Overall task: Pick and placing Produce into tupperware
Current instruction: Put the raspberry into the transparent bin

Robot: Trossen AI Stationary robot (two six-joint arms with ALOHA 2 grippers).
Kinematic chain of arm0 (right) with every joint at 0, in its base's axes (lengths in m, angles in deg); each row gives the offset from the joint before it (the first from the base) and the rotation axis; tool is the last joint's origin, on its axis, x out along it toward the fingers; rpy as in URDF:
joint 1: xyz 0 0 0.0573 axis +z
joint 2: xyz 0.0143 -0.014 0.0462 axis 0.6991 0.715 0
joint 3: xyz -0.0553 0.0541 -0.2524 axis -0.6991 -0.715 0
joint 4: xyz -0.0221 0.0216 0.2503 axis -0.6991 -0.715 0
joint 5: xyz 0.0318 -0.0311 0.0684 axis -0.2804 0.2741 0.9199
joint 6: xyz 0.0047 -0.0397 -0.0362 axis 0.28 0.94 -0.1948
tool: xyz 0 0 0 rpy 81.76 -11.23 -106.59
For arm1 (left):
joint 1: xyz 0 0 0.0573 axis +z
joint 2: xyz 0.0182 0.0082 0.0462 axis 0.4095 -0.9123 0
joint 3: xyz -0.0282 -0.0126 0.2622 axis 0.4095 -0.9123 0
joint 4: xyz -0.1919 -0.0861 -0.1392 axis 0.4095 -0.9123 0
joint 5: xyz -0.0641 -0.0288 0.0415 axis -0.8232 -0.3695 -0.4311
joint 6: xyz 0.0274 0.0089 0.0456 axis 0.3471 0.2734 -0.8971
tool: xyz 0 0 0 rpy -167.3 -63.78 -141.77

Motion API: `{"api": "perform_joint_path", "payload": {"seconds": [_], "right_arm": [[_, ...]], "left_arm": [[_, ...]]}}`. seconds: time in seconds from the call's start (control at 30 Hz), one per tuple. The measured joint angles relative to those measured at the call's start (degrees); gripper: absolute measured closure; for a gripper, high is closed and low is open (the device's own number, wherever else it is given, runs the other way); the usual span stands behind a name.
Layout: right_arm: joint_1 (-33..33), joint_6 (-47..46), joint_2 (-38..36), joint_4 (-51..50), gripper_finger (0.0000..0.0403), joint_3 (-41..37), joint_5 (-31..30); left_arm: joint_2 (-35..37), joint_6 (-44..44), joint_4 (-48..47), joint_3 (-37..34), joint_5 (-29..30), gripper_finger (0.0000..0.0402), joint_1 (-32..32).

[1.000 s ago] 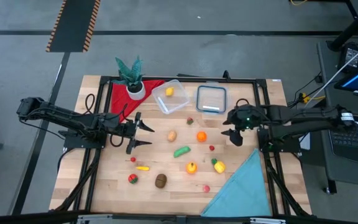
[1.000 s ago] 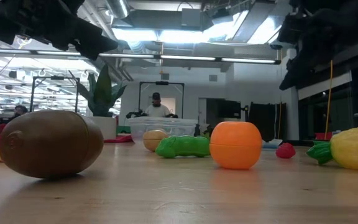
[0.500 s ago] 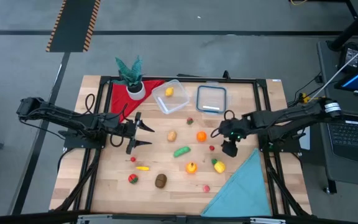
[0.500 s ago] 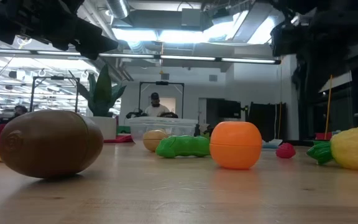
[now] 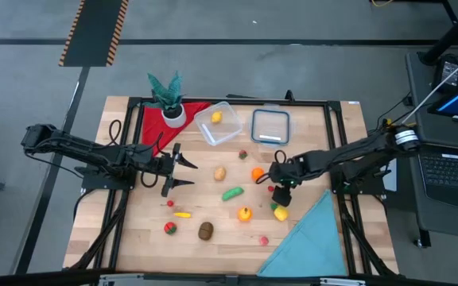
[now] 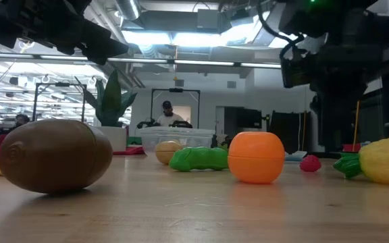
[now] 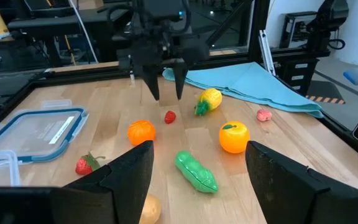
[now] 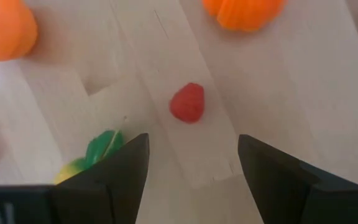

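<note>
High view: the left gripper (image 5: 183,172) waits with fingers spread wide over bare wood left of the scattered produce (image 5: 232,193); the tupperware (image 5: 218,123) sits at the back edge holding one yellow piece; the right gripper (image 5: 277,183) hangs open-fingered above a small red berry (image 8: 187,102)

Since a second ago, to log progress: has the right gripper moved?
Yes. In the high view the right gripper has swung away from the lid, inward over the table, and now hangs open above the small red berry.
</note>
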Motion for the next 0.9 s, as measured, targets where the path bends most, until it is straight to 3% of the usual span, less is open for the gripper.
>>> {"api": "perform_joint_path", "payload": {"seconds": [0.9], "right_arm": [[-0.1, 0.2, 9.5, 7.2, 0.0155, 0.0, -3.7]], "left_arm": [[0.0, 0.0, 0.0, 0.1, 0.0, 0.0154, 0.0]]}}
